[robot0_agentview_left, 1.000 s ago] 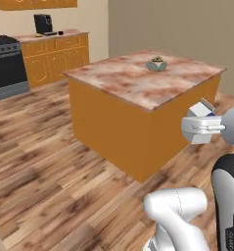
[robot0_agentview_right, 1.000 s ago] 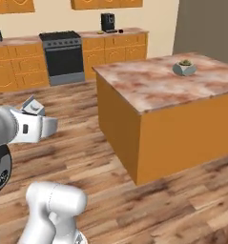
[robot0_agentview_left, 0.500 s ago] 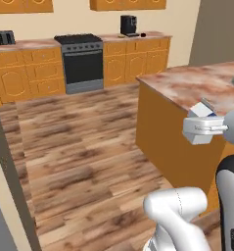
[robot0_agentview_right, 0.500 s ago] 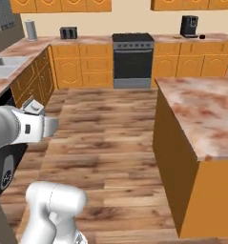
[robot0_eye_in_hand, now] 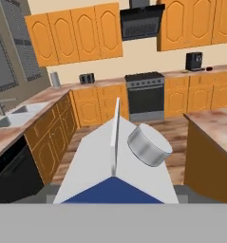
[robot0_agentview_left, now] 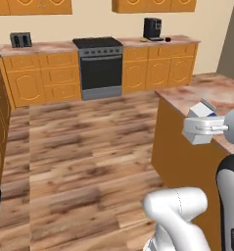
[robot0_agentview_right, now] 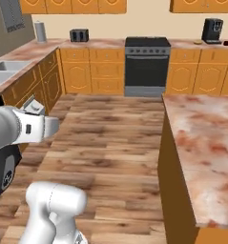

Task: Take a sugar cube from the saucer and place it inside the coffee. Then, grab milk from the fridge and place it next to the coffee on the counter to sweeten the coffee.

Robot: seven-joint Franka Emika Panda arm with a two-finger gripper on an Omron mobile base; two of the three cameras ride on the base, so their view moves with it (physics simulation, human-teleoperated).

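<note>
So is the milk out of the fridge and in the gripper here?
Yes. The milk, gabled top with round cap, sits right before the hand camera, and shows at the gripper above the floor.

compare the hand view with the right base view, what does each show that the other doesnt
Hand view: the milk carton up close with its grey cap, and the range hood. Right base view: the robot's white arm from behind. Both: the black stove, the coffee machine, the toaster and the marble island.
</note>
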